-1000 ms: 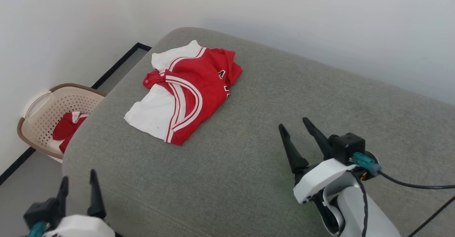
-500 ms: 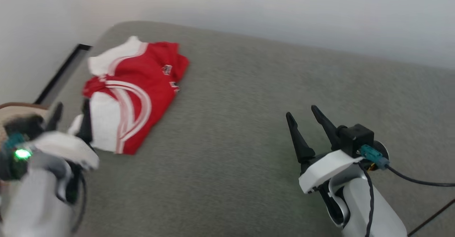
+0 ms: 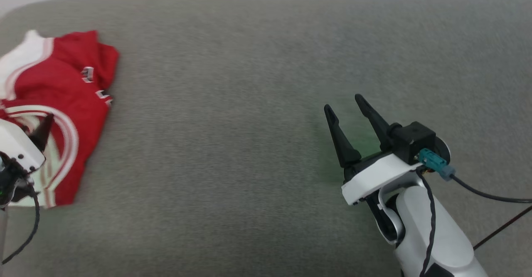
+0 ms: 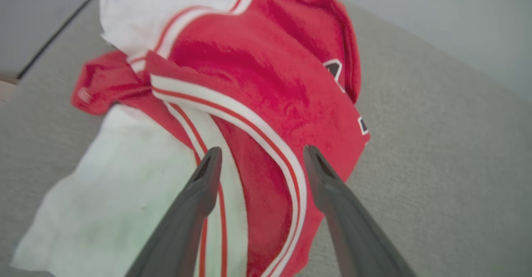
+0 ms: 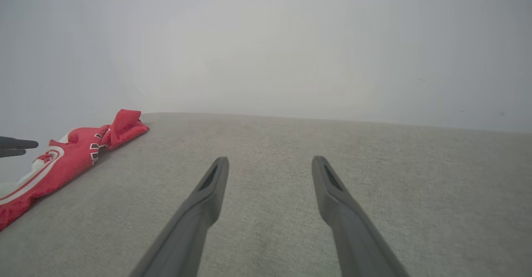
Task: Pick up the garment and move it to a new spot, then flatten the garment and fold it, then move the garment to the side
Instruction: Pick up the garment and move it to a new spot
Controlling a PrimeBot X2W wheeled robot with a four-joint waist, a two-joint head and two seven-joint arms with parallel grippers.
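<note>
At the lower right of the head view, the right gripper (image 3: 344, 103) sits over the bare grey cushion (image 3: 232, 152). Its two dark fingers are spread apart with nothing between them, and a dark cable (image 3: 478, 191) trails from its wrist toward the right edge. Across at the left edge, the left gripper (image 4: 262, 151) is over the near part of the garment (image 3: 70, 85). Its wrist view shows the fingers likewise apart, framing a curve of red-and-white striped trim. Whether the tips touch the cloth cannot be told. The garment lies rumpled and partly folded on the cushion's left end, well apart from the right gripper. A white sleeve is nearest, with the red body beyond it. Bits of dark numerals outlined in white show along its right edge, and more white cloth lies at the far side. Beyond it the grey surface runs to a rounded far edge, and behind that stands a plain pale wall (image 5: 266, 40).
</note>
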